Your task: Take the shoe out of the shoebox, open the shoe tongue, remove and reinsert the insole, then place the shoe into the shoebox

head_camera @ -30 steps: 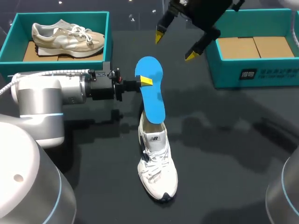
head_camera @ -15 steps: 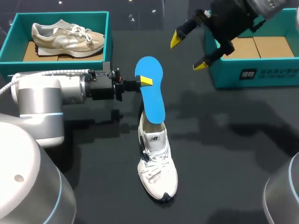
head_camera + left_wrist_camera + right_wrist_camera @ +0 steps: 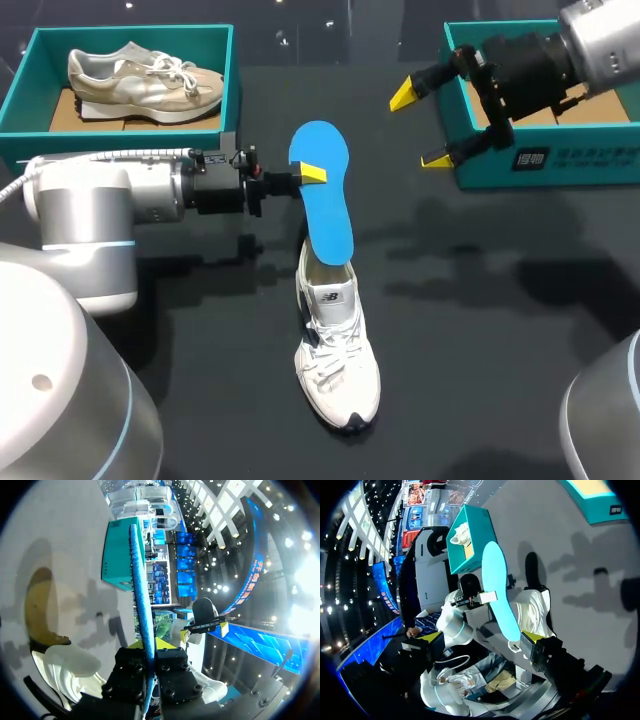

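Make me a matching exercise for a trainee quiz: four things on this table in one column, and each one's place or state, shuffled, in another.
1. blue insole
2. white shoe
3. beige shoe
4. right claw

a. open, near the right box
b. lying in the left box
c. standing on the table
d. gripped by the left claw

Pairs: 1-d, 2-c, 3-b, 4-a

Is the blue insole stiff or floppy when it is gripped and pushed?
Probably fairly stiff: the insole shows no droop, though the left gripper pinches it at one edge only. Seen edge-on it is thin and slightly bowed, so it likely bends when pushed.
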Tool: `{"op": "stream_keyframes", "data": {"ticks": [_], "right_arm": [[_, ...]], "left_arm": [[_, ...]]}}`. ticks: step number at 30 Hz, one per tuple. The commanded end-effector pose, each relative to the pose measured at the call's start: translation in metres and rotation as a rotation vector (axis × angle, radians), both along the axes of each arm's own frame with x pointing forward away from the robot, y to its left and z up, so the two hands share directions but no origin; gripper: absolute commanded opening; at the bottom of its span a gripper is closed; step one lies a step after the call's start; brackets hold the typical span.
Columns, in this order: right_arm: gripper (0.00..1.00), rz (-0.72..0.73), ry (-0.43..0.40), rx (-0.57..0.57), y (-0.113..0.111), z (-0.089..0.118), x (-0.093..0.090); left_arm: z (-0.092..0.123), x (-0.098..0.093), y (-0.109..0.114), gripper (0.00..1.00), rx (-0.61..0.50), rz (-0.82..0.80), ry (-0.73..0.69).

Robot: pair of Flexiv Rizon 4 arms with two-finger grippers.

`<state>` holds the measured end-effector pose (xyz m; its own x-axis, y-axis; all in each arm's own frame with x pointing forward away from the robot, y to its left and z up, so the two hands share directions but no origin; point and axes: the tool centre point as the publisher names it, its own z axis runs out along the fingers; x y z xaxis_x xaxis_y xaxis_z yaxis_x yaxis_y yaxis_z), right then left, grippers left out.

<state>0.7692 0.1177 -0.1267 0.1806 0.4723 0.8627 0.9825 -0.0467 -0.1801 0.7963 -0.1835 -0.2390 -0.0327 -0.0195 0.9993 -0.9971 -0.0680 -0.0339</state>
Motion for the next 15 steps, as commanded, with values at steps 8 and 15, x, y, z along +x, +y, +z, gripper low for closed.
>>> {"op": "stream_keyframes", "data": {"ticks": [8,15], "right_arm": [[1.00,-0.033,0.018,0.232,-0.014,-0.015,0.001],[1.00,-0.026,0.044,0.277,-0.016,-0.021,0.004]], "left_arm": [[0.000,0.000,-0.001,0.00,0.000,0.001,-0.001],[0.018,-0.007,-0.002,0.00,0.008,-0.004,-0.205]]}}
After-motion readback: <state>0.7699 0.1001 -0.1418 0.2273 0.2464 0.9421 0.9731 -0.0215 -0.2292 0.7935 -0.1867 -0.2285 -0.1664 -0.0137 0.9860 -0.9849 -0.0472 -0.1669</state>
